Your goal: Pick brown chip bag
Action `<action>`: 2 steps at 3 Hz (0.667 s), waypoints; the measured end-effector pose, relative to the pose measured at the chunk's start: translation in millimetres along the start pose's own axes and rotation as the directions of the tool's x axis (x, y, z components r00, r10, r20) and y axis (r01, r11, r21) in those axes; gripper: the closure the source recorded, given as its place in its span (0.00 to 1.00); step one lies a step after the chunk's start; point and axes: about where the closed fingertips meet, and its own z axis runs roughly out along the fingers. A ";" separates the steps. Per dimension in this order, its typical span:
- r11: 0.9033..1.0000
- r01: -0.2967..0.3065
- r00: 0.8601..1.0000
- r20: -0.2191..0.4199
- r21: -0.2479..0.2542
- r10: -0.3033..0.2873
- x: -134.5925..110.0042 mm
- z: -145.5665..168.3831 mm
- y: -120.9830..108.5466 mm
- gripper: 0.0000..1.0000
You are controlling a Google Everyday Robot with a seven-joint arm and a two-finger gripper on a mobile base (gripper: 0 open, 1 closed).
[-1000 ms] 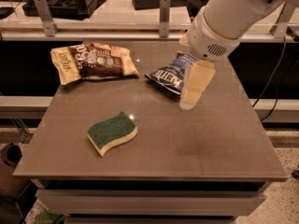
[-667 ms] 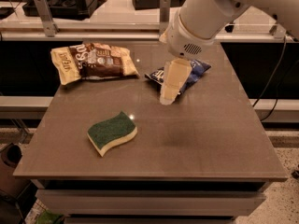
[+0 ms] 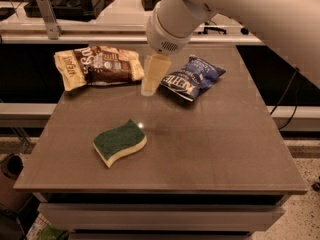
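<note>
Camera view: gripper [image 3: 150, 89] above brown table [image 3: 215, 144], beside brown chip bag [image 3: 100, 66].

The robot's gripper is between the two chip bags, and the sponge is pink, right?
No, the sponge is green, as the camera view shows. The gripper does hang between the brown chip bag and the blue chip bag.

Camera looks down on table [image 3: 215, 144], gripper [image 3: 151, 85] upper centre.
</note>
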 end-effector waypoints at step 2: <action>0.997 0.026 1.000 0.009 0.072 -0.027 -10.3 16.2 -30.2 0.00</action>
